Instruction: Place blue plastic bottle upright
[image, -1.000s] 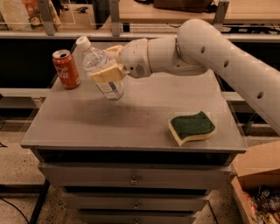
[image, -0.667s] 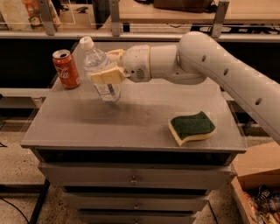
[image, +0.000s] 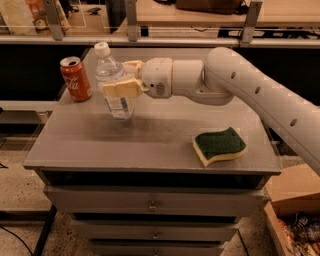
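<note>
Camera view: red soda can (image: 76, 78) at the tabletop's (image: 150, 135) back-left corner, green sponge (image: 219, 145) near the front-right edge. Gripper (image: 117, 77) letting go of the blue plastic bottle (image: 119, 106), nearly upright beside the can.

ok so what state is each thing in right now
blue plastic bottle: capped, nearly upright, being let go
gripper: over the table, left side, opening around the blue plastic bottle
red soda can: upright, apart from the bottle
sponge: flat, green side up
drawers: shut
</note>
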